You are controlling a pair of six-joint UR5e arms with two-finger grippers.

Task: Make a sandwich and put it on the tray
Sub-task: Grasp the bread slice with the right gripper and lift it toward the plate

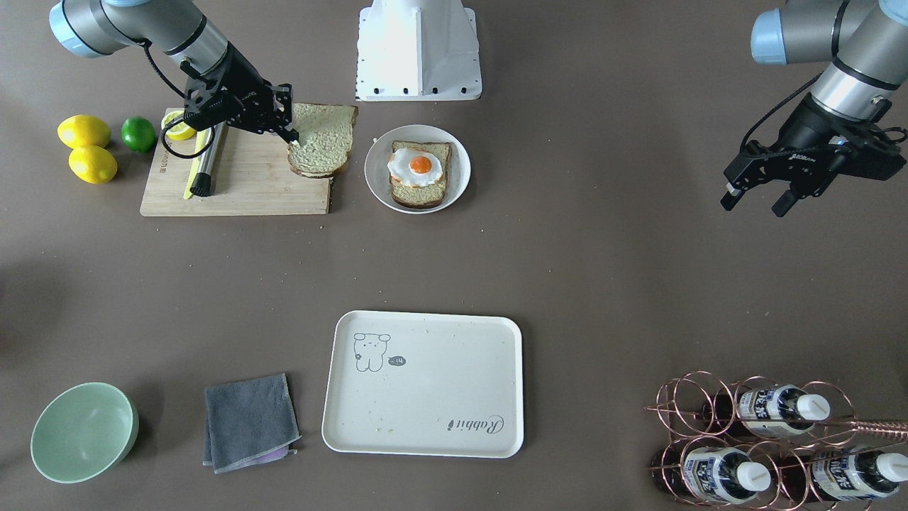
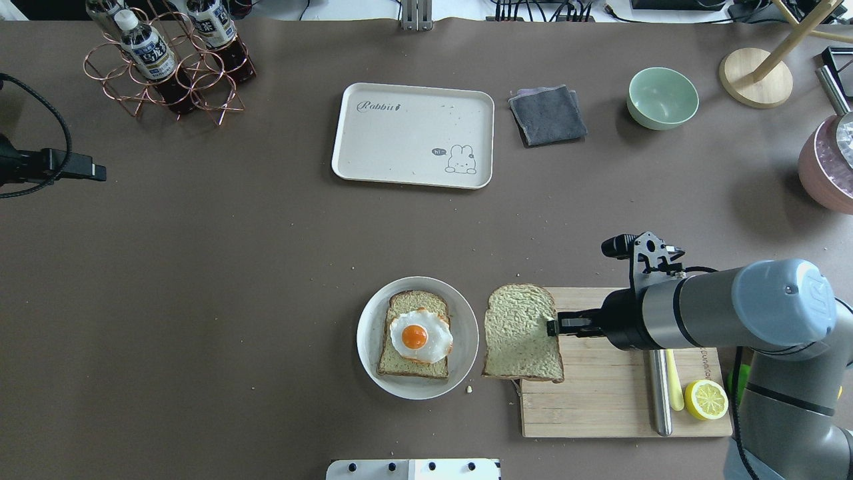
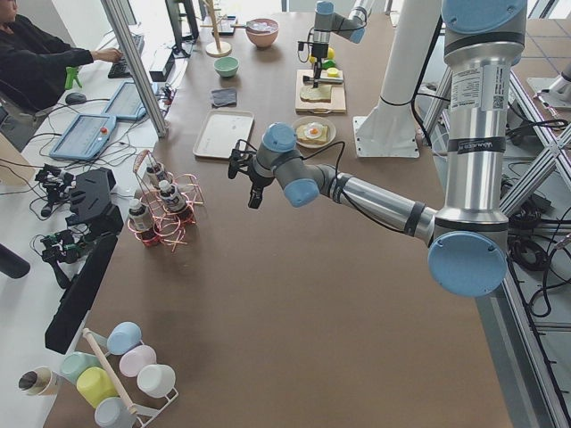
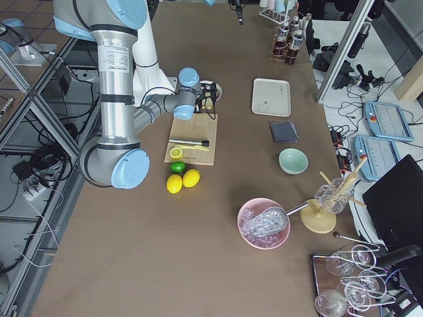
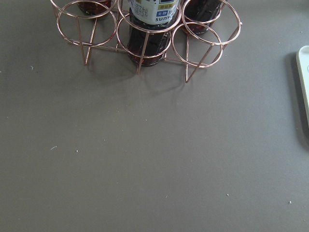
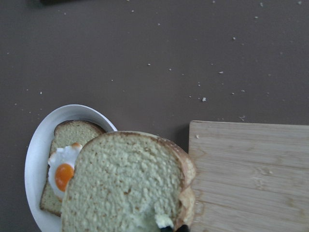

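A: Brown table, wide room between 1 tray at the far side and 1 board near the robot.

B: 1 plate sits just beside the board, holding 1 slice under 1 egg. The 2nd slice overhangs the board's edge, pinched by the right gripper. The left gripper hangs above the table, fingers apart.
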